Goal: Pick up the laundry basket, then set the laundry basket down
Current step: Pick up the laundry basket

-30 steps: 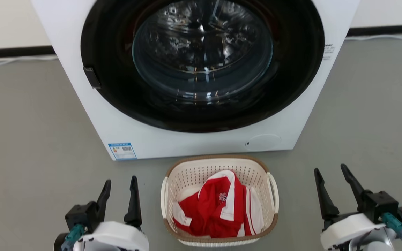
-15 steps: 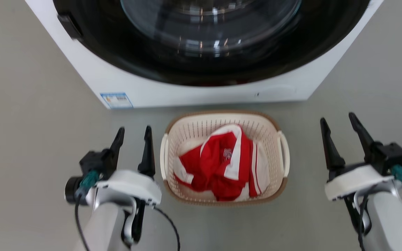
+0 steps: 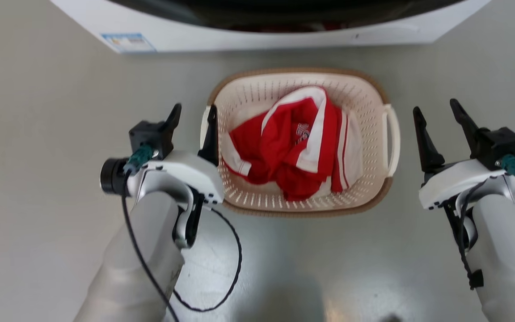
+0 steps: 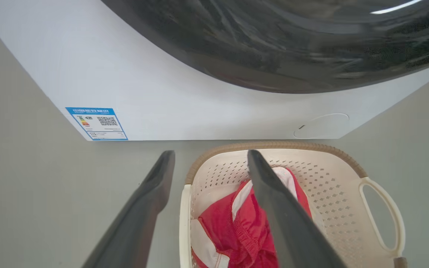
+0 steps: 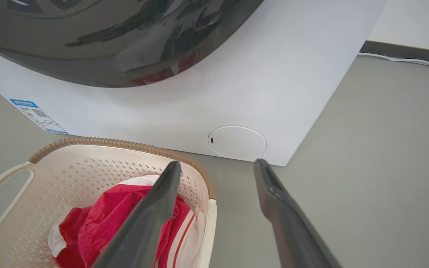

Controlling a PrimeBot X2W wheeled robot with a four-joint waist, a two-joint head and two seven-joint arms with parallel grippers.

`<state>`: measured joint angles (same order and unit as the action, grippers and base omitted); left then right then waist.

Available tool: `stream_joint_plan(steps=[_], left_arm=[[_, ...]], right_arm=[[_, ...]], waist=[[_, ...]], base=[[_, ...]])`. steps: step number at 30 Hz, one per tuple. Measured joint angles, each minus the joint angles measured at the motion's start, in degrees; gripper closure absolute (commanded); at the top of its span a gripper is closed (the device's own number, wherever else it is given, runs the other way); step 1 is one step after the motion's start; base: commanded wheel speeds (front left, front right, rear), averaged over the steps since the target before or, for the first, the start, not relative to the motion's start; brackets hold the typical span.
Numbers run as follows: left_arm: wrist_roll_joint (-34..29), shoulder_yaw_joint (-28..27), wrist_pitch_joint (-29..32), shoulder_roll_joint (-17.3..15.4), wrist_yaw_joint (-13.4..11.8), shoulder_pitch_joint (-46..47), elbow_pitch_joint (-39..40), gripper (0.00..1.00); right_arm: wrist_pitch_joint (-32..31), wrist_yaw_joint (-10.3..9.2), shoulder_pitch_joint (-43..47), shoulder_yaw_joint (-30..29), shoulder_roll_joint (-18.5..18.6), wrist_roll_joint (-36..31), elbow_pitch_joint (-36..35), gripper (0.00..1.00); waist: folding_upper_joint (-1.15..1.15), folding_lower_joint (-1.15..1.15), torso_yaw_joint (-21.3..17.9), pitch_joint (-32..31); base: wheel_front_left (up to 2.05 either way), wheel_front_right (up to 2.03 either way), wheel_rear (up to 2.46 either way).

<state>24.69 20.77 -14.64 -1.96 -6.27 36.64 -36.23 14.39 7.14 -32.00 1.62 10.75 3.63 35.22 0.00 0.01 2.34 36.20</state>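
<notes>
Left tool [image 3: 195, 117] has reached the laundry basket [image 3: 297, 71], fingers apart astride its frame-left loop handle [image 3: 204, 129]; right tool [image 3: 436, 116], also spread, just beside. Basket sits mid-frame on the floor [image 3: 38, 134] — likely light, stiff; lift by both handles.

Ref: cream-white perforated plastic basket [image 3: 248, 96] w/ brown woven-look rim.
- Behind it: big white washing machine [image 3: 262, 40], near; narrow strip of grey floor [image 3: 38, 134] btwn.
- Left, right, front of it: open floor.
- Inside: crumpled red-and-white garment [image 3: 284, 156] covers bottom.
</notes>
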Motion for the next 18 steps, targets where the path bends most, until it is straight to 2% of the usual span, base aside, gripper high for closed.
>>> stream_joint_plan(steps=[9, 18], left_arm=[[1.2, 4.0, 0.0, 0.1, -1.6, 6.3, -4.6, 0.0], [3.4, 6.4, 0.0, 0.2, -2.5, 8.8, -7.5, 0.0]], right_arm=[[0.0, 0.0, -3.5, 0.5, 0.2, 0.0, 3.0, 0.0], [0.0, 0.0, -4.8, 0.5, -0.1, 0.0, 4.3, 0.0]], waist=[[0.0, 0.0, 1.0, 8.1], [0.0, 0.0, 1.5, 12.4]], base=[[0.0, 0.0, 0.0], [0.0, 0.0, 0.0]])
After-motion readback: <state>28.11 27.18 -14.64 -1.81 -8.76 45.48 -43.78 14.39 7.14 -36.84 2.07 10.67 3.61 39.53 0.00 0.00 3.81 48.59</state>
